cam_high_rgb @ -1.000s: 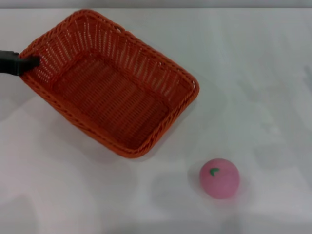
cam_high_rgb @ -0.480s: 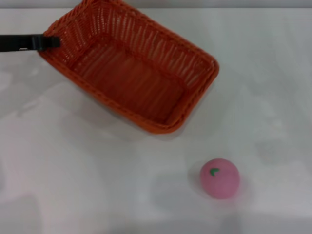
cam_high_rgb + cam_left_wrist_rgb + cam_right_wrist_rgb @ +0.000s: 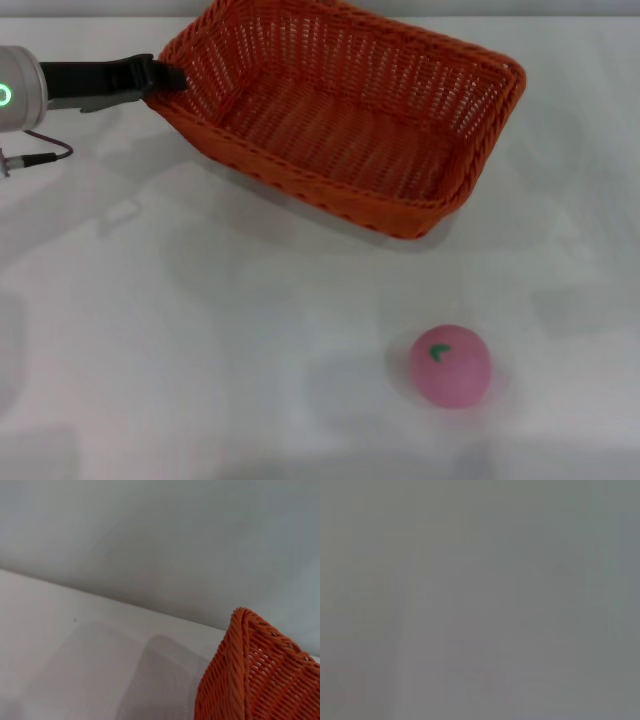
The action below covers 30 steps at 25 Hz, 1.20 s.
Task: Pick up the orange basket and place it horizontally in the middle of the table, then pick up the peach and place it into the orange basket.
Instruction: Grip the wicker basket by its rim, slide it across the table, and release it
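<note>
My left gripper (image 3: pixel 170 77) reaches in from nine o'clock in the head view, black fingers clamped on the braided rim at the left short end of the orange basket (image 3: pixel 345 115). A green light glows on my wrist at the far left edge, with a thin cable looping below it above the table (image 3: pixel 200 340).

The basket sits toward twelve o'clock on the white tabletop, its long side running roughly from ten o'clock to three o'clock, so it lies slightly skewed, not square to me. Its open top faces up and I can see the woven floor and sloping openwork walls. The corner near my fingers seems raised, with a soft shadow spreading beneath the near long wall; whether the far end touches the table I cannot tell.

The peach (image 3: pixel 450 365) rests on the table toward five o'clock, well apart from the basket, its small green leaf mark facing up and to the left.

My left wrist camera shows one rounded corner of the basket (image 3: pixel 260 675), standing over the white surface, with a grey wall behind.

My right gripper is out of sight; its wrist camera gives only flat grey.
</note>
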{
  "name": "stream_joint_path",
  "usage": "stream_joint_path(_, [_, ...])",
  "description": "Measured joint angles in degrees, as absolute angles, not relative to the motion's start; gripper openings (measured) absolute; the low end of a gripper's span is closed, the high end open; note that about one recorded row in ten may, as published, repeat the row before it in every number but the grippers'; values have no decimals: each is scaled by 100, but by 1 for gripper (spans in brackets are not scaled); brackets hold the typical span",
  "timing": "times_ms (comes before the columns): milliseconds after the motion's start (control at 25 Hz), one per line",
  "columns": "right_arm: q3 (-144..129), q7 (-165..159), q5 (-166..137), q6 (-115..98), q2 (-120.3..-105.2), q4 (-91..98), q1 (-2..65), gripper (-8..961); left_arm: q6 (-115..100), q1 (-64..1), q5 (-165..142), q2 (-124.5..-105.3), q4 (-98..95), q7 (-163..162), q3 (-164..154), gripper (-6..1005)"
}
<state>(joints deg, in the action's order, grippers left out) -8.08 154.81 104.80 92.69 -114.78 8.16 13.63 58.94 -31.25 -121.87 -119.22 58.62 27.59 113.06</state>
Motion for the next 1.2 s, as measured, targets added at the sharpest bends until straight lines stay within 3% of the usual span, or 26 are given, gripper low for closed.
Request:
stream_joint_path(480, [-809,15477,10565,9301,-11478,813,1277,841,5353,-2683,-12224,-11923,6441,1179,10543,198])
stream_joint_path(1200, [-809,15468,10549,9572,-11478,775,1086,840,5106,-2694,-12343,-11925,6159,176,9889,197])
